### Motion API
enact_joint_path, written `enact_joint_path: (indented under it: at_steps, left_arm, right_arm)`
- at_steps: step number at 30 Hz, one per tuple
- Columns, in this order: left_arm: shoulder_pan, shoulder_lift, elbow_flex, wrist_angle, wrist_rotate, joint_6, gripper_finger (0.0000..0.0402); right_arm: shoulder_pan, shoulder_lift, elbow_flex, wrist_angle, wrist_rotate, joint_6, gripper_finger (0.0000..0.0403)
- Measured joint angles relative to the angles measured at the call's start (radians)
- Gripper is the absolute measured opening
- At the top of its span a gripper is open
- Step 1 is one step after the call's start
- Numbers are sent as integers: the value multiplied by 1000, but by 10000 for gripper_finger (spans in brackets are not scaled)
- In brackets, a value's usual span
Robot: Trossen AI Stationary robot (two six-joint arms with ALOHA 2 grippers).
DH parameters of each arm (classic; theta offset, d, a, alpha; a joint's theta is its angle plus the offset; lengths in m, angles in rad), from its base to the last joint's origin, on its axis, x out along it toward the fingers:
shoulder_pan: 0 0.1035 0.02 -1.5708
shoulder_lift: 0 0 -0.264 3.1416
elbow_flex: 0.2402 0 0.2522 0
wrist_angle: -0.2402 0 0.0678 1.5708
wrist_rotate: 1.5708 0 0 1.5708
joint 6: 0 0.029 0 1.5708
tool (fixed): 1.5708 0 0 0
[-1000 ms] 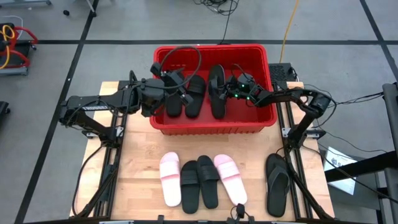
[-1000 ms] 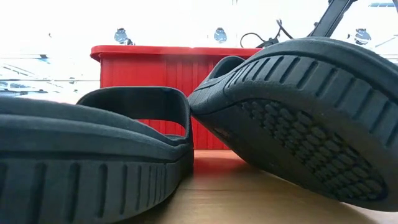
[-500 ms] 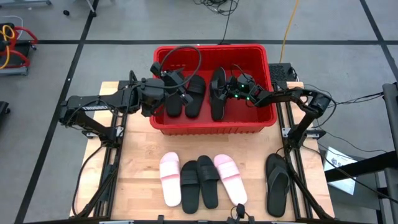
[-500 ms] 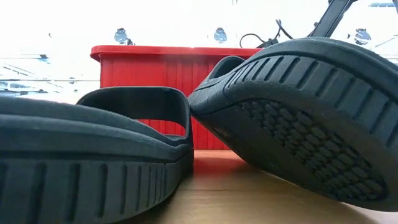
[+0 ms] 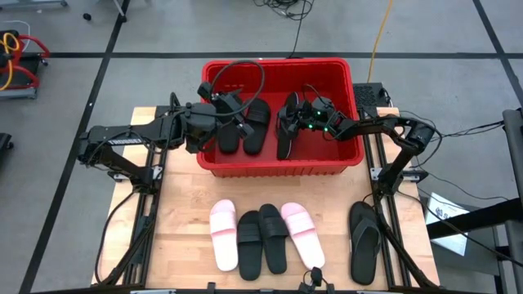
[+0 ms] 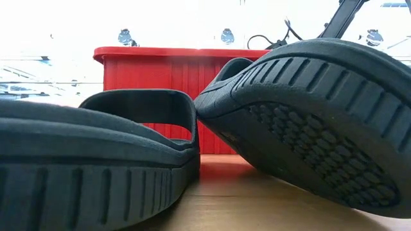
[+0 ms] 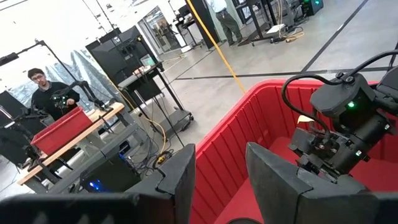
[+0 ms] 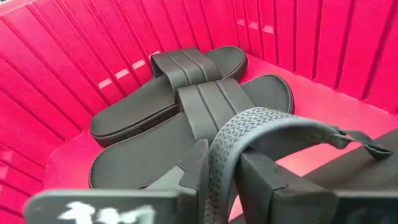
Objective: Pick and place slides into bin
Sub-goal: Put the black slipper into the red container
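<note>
The red bin (image 5: 280,166) stands at the far side of the table (image 5: 184,212), and three black slides are inside it. Two band slides (image 8: 186,106) lie flat side by side in its left half, touching each other. The third, a black flip-flop (image 5: 286,122), sits right of them near the bin's middle, tipped up on its edge. The right gripper (image 5: 299,119) is down inside the bin at that flip-flop. In the right wrist view the flip-flop's patterned strap (image 8: 261,124) loops between the two fingers (image 8: 264,177), which stand a little apart with the strap still between them; whether they actually clamp it cannot be told.

The left gripper (image 5: 231,109) hovers over the bin's left part above the band slides. Its fingers (image 7: 180,177) are spread apart with nothing between them, and past them its wrist view shows the bin's ribbed wall (image 7: 249,130) and the right arm's gripper inside.

On the near part of the table five more slides lie. A pink slide (image 5: 224,234), two black band slides (image 5: 261,238) and a second pink slide (image 5: 302,233) form a close row, and a black flip-flop (image 5: 364,242) lies apart by the right edge. In the low view two black slides fill the foreground, one with its sole tilted up, with the bin behind them
</note>
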Motion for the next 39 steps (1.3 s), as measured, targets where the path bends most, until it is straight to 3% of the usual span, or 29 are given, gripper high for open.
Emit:
enact_joint_path:
  at_steps: [9, 13, 22, 27, 34, 39]
  left_arm:
    - [0, 0, 0, 0, 0, -1, 150]
    - [0, 0, 0, 0, 0, -1, 150]
    - [0, 0, 0, 0, 0, -1, 150]
    - [0, 0, 0, 0, 0, -1, 150]
    - [0, 0, 0, 0, 0, -1, 150]
    - [0, 0, 0, 0, 0, -1, 150]
  right_arm:
    - [0, 0, 0, -7, 4, -51, 134]
    - [0, 0, 0, -74, 99, -53, 156]
    - [0, 0, 0, -132, 160, -79, 159]
    - [0, 0, 0, -131, 159, -144, 131]
    - [0, 0, 0, -130, 145, -187, 12]
    - [0, 0, 0, -88, 40, -233, 5]
